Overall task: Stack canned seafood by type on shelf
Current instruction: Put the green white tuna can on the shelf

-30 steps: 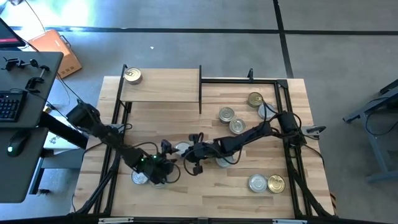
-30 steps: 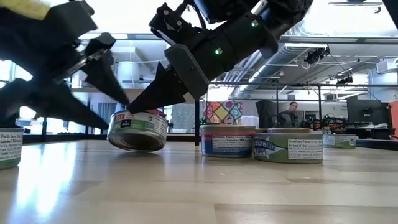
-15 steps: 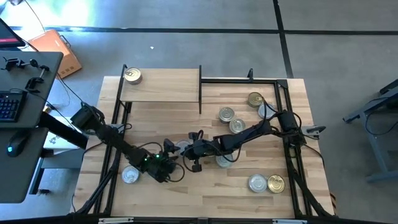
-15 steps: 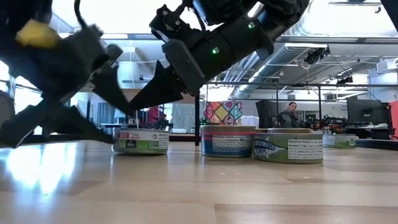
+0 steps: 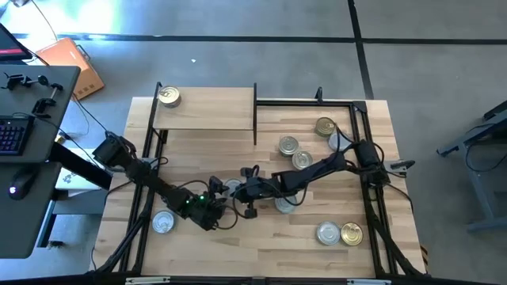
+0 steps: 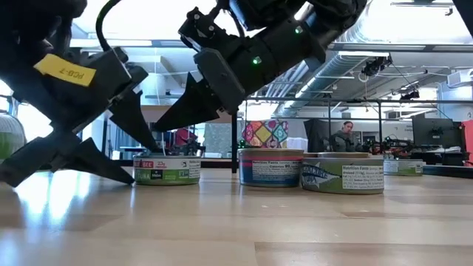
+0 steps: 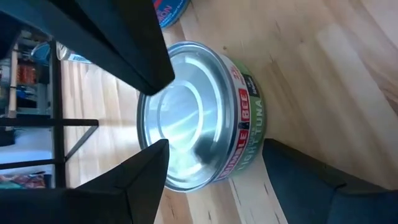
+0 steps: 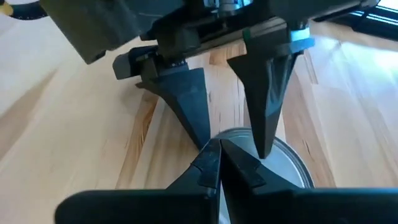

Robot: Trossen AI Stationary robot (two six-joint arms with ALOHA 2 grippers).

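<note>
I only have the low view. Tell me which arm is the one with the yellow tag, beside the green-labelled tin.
Observer: That is the left arm. Seen from above, it reaches in from the table's left side to the tuna tin.
Operator: Report its gripper.
Observer: In the left wrist view the left gripper is open, with one finger on each side of the tin's silver lid.
</note>
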